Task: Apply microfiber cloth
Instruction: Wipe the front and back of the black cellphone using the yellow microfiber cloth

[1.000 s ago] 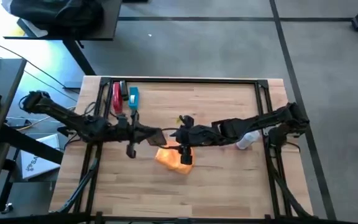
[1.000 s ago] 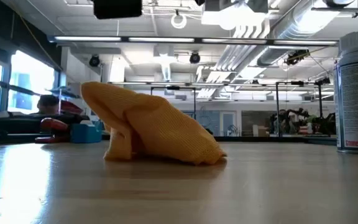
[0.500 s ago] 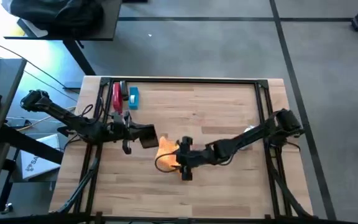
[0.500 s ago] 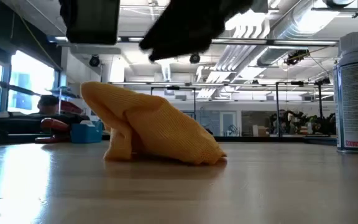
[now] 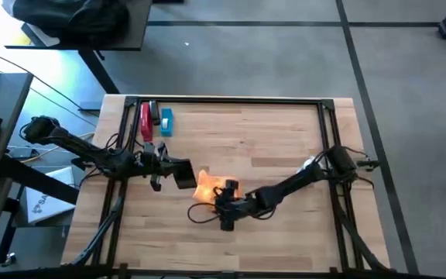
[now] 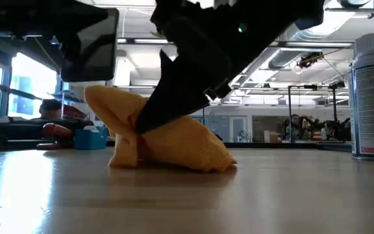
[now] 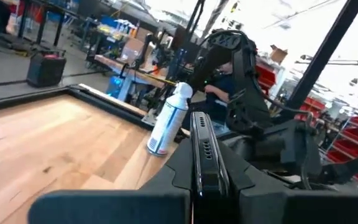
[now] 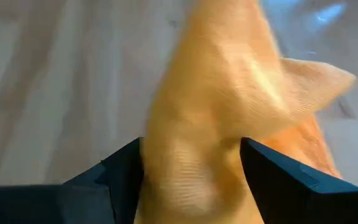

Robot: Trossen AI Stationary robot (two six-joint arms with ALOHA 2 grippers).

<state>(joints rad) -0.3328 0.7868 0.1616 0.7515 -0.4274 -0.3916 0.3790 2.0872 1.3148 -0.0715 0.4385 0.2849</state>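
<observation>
Surface [image 5: 269, 139]: pale wooden top inside a dark frame, carrying everything below.

Right arm: reaches in from the right edge toward the middle of the surface, its right hand [image 5: 224, 203] down at the cloth.

Left arm: comes in from the left edge and holds a black phone [image 5: 183, 172] on edge, just beside the cloth on its left. In the left wrist view the left hand [image 7: 205, 186] is pressed onto the phone's [image 7: 202, 155] broad flat faces.

Spray bottle [image 6: 373, 97]: white can, upright, near the right arm's base and well apart from the cloth.

Microfiber cloth [image 5: 210, 188]: bright orange, lying crumpled in a loose heap near the middle of the surface, between the phone and the right hand. In the low view the cloth [image 6: 161, 133] rests on the wood with a raised fold at its left.

Right hand's state: spread, with a bunched ridge of cloth [image 8: 229, 99] standing between the two fingers [image 8: 114, 180]; not yet pinched together, as far as the right wrist view shows.

Handling, judged: light and limp, so it will sag and trail once lifted; the knit looks grippy rather than slick, and nothing about it is fragile.

Where to take hold, judged: the raised ridge already between the fingers, closing low enough to catch several layers and not a single loose corner.

Small items: red and blue objects [image 5: 154, 121] at the far left corner, too small to identify.
</observation>
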